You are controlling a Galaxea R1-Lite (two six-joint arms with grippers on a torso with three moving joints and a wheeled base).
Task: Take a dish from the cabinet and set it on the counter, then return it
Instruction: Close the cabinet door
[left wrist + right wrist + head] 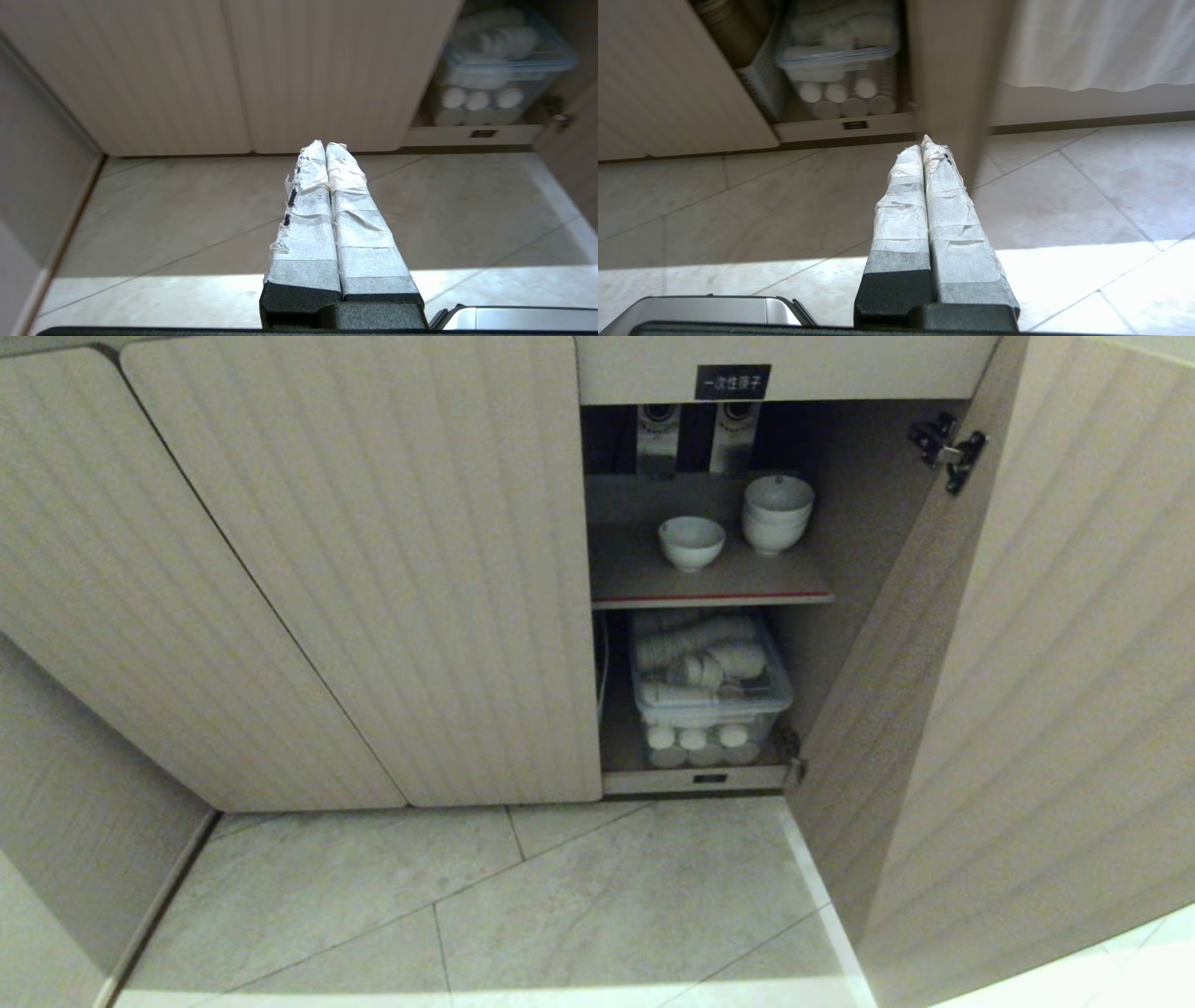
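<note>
The cabinet [373, 569] stands with its right-hand door [1027, 663] swung open, and the dish [692, 541] sits upright on the shelf [709, 586] with the red-edged front, toward the left of the opening and apart from a stack of bowls [778, 513] at the back right. Below the shelf a clear lidded bin [709, 691] full of white cups fills the lower compartment. Neither arm shows in the head view; the left tool [325, 145] and the right tool [923, 142] both hang low over the tiled floor [523, 905], each with its taped fingers pressed together and holding nothing, so the task looks not yet begun. The risks lie in the reach, by my reading. The opening is narrow, and an arm going in could clip the open door or its hinge [948, 450] (the right tool already sits close to the door's edge in its own view). The dish is glossy and deep-sided, so a pinch on its rim may slip or tip it. A careless approach could also nudge the stacked bowls beside it, or catch the shelf's front lip. The surface it is meant for is out of sight here, which makes the lift-out a long carry.
</note>
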